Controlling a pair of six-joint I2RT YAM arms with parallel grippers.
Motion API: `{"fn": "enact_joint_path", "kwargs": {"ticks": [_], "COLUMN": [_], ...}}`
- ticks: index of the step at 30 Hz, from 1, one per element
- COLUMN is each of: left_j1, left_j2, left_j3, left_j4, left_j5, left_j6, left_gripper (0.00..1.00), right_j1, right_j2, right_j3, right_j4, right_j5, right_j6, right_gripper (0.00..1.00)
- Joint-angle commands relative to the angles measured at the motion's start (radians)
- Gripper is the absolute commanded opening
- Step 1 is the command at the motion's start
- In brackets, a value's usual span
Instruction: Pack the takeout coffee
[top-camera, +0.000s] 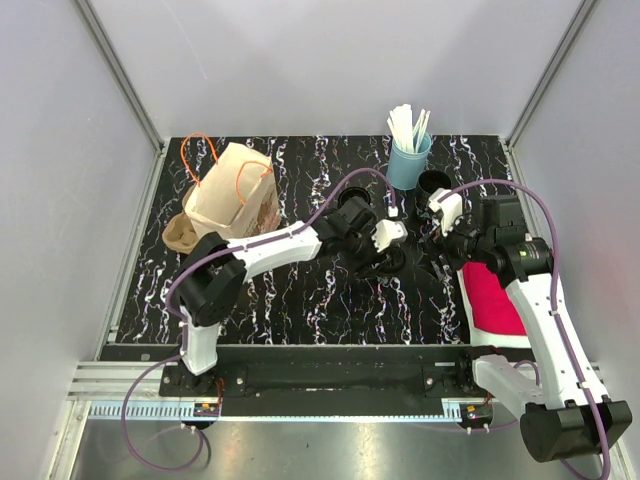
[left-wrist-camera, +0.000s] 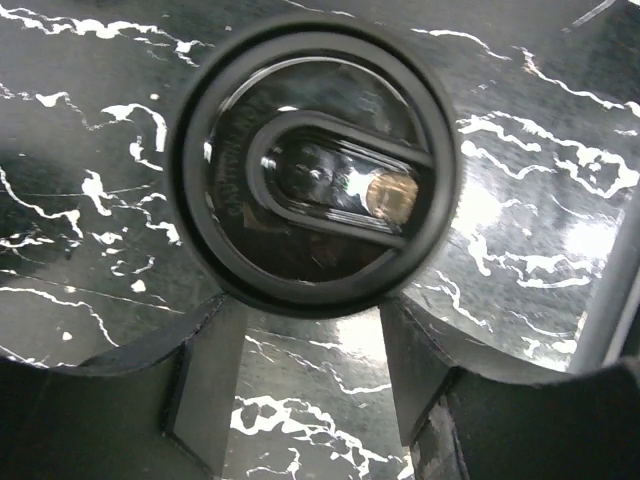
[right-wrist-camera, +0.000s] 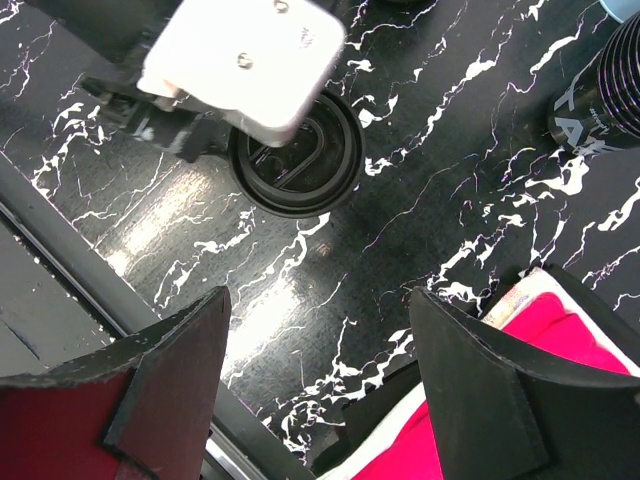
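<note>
A black coffee lid (left-wrist-camera: 315, 165) with a sip slot lies flat on the marbled black table (top-camera: 300, 290), mid-table, and also shows in the right wrist view (right-wrist-camera: 300, 170). My left gripper (left-wrist-camera: 310, 320) hovers right above the lid's near edge, open and wrapped around nothing; from overhead it (top-camera: 385, 252) covers most of the lid. My right gripper (right-wrist-camera: 320, 310) is open and empty over bare table just right of the lid (top-camera: 437, 245). A brown paper bag (top-camera: 235, 190) with orange handles stands at the back left. A black cup (top-camera: 433, 183) stands at the back.
A blue cup of white stirrers (top-camera: 408, 160) stands beside the black cup. A cardboard cup carrier (top-camera: 180, 232) lies left of the bag. A pink cloth (top-camera: 492, 298) lies under my right arm. Another dark cup (top-camera: 352, 197) sits behind my left wrist.
</note>
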Motion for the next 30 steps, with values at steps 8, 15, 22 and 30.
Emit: {"fn": "enact_joint_path", "kwargs": {"ticks": [8,15,22,30], "left_j1": [0.027,0.035,0.038,0.097], "left_j2": [0.095,0.15,0.169,0.039], "left_j3": [0.158,0.247,0.318,0.266], "left_j4": [0.043,0.011,-0.028,-0.055], "left_j5": [-0.108,-0.142,-0.146,-0.128], "left_j6": [-0.031,-0.046,-0.046,-0.06], "left_gripper": [0.58,0.59,0.6,0.65], "right_j1": [0.002,0.002,0.003,0.002], "right_j2": [-0.021,-0.019,-0.021,0.007], "right_j3": [-0.001,-0.004,0.0,0.013], "right_j4": [0.06,0.086,0.102,0.119], "right_j5": [0.019,0.034,0.047,0.062], "right_j6": [0.02,0.03,0.039,0.045], "right_gripper": [0.78,0.78,0.78,0.76]}}
